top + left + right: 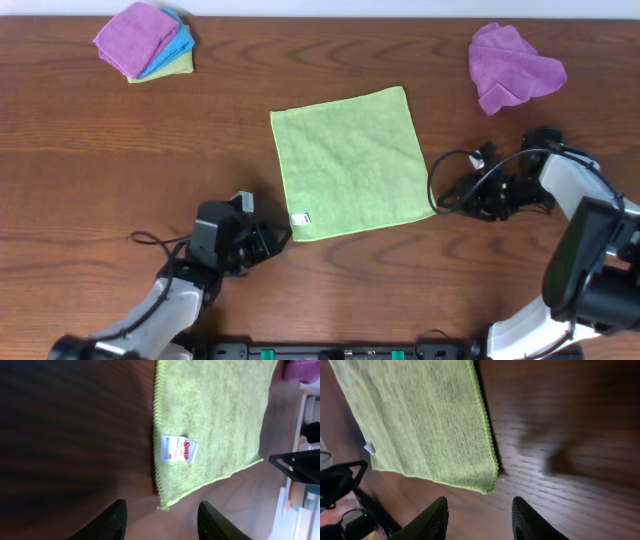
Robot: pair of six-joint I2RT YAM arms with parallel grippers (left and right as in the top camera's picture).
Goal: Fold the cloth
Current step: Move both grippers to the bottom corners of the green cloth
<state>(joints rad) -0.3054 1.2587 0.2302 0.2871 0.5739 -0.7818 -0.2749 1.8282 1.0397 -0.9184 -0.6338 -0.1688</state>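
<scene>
The cloth (345, 162) lay flat and unfolded on the wooden surface (110, 180). My left end effector (161, 521) was spread open just short of the corner beside the white tag (179, 449). My right end effector (477, 519) gaped at the neighbouring corner. I judged that closing too high could pinch nothing, and that uneven lifts could skew the fold.

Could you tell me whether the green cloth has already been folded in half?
No, the cloth lies spread flat as a single open square.
</scene>
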